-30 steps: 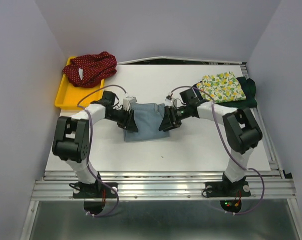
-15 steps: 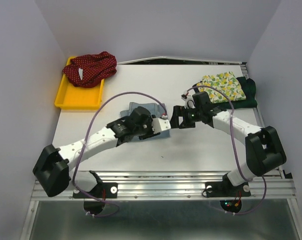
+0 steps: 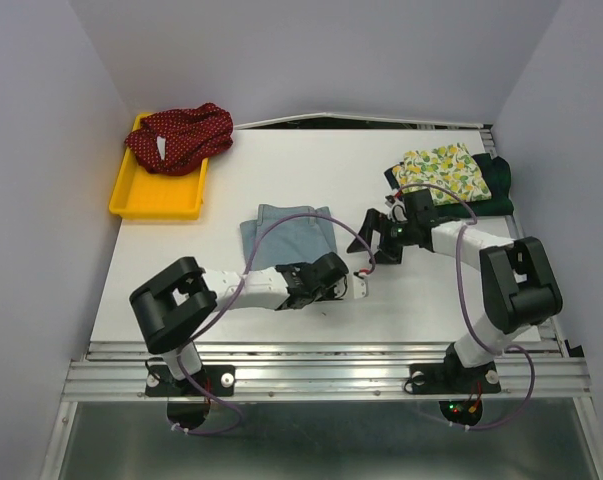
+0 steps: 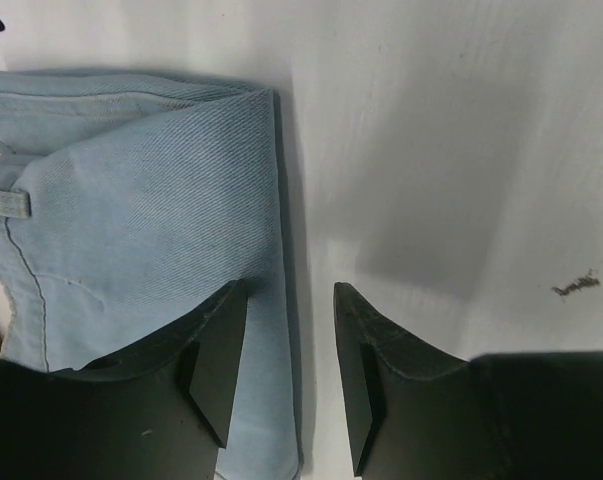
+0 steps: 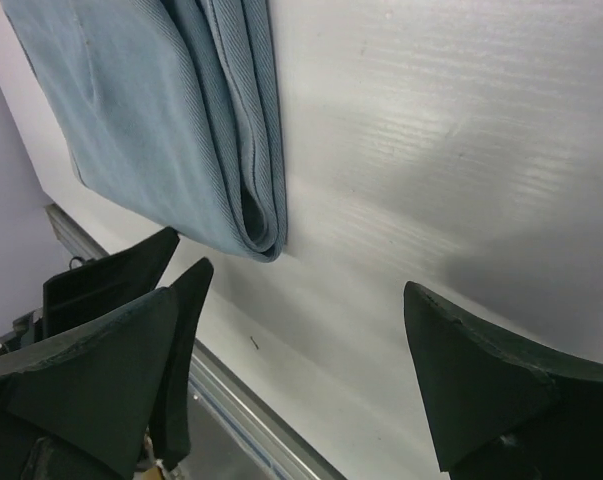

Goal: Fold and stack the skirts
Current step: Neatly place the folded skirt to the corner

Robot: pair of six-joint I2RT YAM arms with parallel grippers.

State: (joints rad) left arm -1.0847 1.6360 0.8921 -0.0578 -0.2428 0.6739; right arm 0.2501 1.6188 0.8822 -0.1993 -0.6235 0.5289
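near the middle of the desk [image 3: 411,310] lies the light-blue denim skirt [image 3: 286,232], folded to a neat rectangle and flat on the white top. on my screen i see the left arm stretched low across the near side of the desk. its claw [image 4: 289,300] is about half open: one finger hangs over the border of the denim, the other over bare desk, and the folded edge runs under the gap. nothing is pinched between them. the right claw [image 5: 303,288] stands wide, its two fingers far apart, and it holds nothing. it is near the right edge of the denim skirt, over bare desk, and its camera shows the thick rolled fold at a corner of the denim. at the far left, the red skirt with white dots [image 3: 179,137] is bunched in the yellow tray [image 3: 131,200] and spills over its far rim. at the far right, the lemon-print skirt [image 3: 443,172] lies folded on top of the dark green skirt [image 3: 498,180], which shows along the right and near sides and a bit at the left.
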